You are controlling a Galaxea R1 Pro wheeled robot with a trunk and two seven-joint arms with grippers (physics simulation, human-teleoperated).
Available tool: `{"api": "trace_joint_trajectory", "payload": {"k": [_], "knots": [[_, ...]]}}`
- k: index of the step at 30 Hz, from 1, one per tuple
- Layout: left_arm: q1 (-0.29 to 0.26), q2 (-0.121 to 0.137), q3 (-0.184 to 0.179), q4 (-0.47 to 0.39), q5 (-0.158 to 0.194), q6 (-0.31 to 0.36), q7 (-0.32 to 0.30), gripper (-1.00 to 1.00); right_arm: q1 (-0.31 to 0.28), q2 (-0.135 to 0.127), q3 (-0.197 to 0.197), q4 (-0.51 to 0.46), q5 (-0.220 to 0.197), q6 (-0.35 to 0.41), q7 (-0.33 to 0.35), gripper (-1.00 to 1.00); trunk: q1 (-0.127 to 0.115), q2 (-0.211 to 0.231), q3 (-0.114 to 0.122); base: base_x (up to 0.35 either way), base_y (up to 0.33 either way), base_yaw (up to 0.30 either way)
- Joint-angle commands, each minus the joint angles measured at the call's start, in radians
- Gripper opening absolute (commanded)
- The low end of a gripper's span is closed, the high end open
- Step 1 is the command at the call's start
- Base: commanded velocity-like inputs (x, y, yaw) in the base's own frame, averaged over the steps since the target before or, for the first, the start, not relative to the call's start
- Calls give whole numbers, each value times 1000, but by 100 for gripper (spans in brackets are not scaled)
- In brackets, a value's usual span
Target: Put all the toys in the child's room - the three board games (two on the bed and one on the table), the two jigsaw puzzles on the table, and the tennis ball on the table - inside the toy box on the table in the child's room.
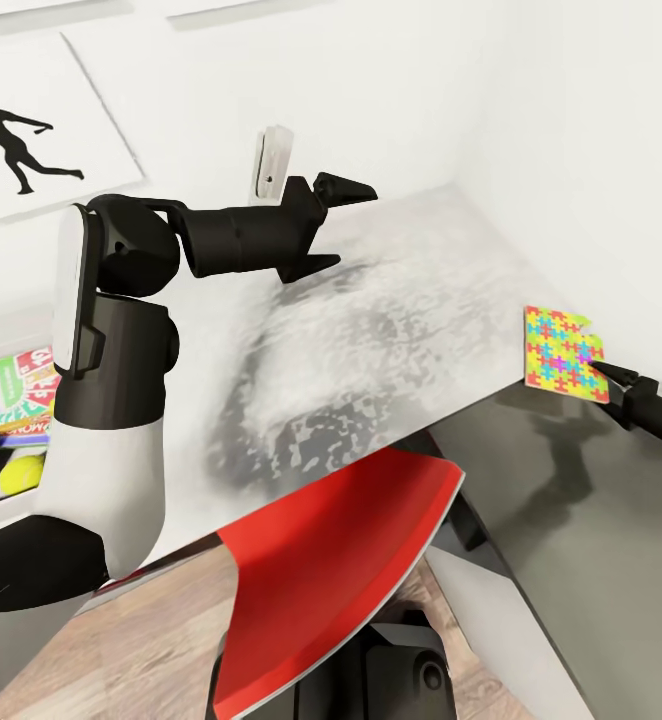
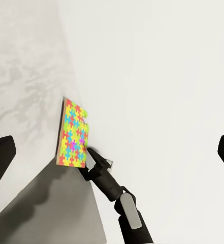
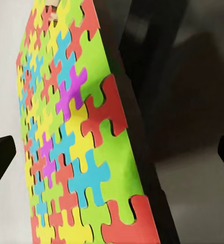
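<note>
at the table (image 1: 391, 300) edge, open right gripper (image 1: 603, 372) meets jigsaw puzzle (image 1: 561, 352); left gripper (image 1: 343, 222) open

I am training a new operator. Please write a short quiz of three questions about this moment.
1. True or false: the left gripper holds the jigsaw puzzle.
2. Where does the puzzle lie? A) in the middle of the table; B) at the table's edge, near the right gripper; C) on the wooden floor.
3. Fill the gap: the right gripper's two fingers stand ____, with the puzzle in front of them.

Key: 1 false; 2 B; 3 open.
</note>
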Motion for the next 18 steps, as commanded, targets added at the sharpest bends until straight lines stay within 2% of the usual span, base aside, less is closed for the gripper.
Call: {"api": "trace_joint_trajectory", "payload": {"k": [1, 18], "knots": [[-1, -1, 1, 0, 9, 2, 10, 100, -1, 0, -3, 1, -1, 6, 2, 100, 1, -2, -1, 0, 0, 67], [0, -1, 1, 0, 8, 2, 11, 100, -1, 0, -3, -6, -2, 6, 4, 100, 1, -2, -1, 0, 0, 22]]}}
